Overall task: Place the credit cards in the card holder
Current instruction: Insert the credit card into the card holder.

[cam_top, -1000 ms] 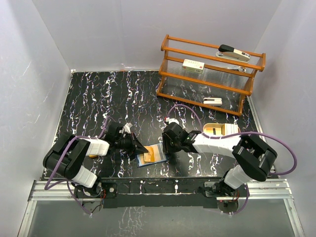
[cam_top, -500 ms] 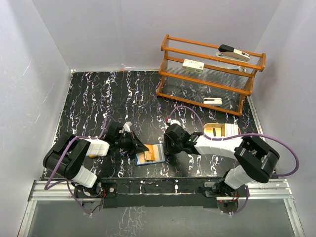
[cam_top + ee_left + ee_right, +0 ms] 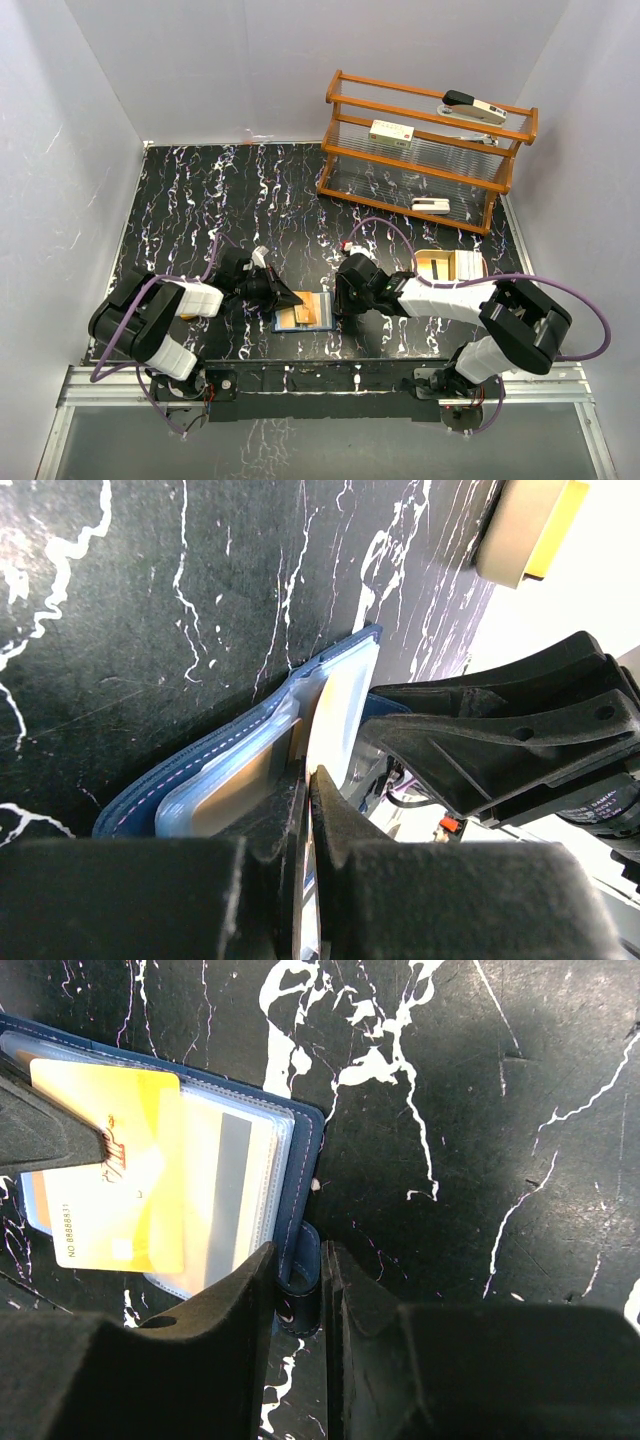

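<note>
- Yellow card (image 3: 120, 1170) looks thin, light and stiff, and a bit slippery too. I think the best place to pinch it is one short edge, so the other end is free to slide in.
- The left hand (image 3: 310, 775) is clamped tight on that card's edge. The card lies over the open card holder (image 3: 300, 1150). I cannot tell if its tip is in a pocket yet.
- The card holder is dark blue outside with clear sleeves inside. A pale card with a grey stripe (image 3: 232, 1200) sits in one sleeve.
- It looks soft and floppy, so it may slide or fold if nothing pins it down.
- The right hand (image 3: 298, 1260) pinches its snap tab (image 3: 300, 1290).
- It lies open on the black marbled worktop (image 3: 200, 200), near the front edge, between both hands.
</note>
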Controlling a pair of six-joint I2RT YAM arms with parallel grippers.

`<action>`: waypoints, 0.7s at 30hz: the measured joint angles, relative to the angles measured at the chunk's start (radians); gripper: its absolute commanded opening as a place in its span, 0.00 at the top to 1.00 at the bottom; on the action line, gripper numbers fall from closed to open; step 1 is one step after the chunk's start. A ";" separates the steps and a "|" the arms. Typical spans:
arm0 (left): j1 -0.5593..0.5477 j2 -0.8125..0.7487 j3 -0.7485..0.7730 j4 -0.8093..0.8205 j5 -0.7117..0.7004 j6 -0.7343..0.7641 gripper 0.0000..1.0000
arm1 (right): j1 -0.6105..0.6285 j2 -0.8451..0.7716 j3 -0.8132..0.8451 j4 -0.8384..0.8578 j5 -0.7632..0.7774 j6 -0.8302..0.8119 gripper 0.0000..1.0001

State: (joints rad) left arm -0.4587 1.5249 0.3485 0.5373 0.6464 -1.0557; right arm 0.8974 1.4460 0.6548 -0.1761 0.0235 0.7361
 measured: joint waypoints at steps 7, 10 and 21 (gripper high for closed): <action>-0.012 -0.030 -0.001 -0.032 -0.010 0.005 1.00 | 0.000 0.000 -0.002 0.003 0.001 0.003 0.79; -0.016 -0.038 -0.001 -0.049 -0.011 0.007 1.00 | 0.000 -0.001 -0.003 0.005 0.001 0.004 0.79; -0.026 -0.041 -0.014 -0.013 -0.016 -0.019 0.86 | 0.000 -0.026 -0.047 0.060 -0.002 0.022 0.79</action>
State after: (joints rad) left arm -0.4843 1.4837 0.3344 0.5240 0.6300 -1.0748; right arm 0.8974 1.4200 0.6075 -0.1162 0.0219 0.7578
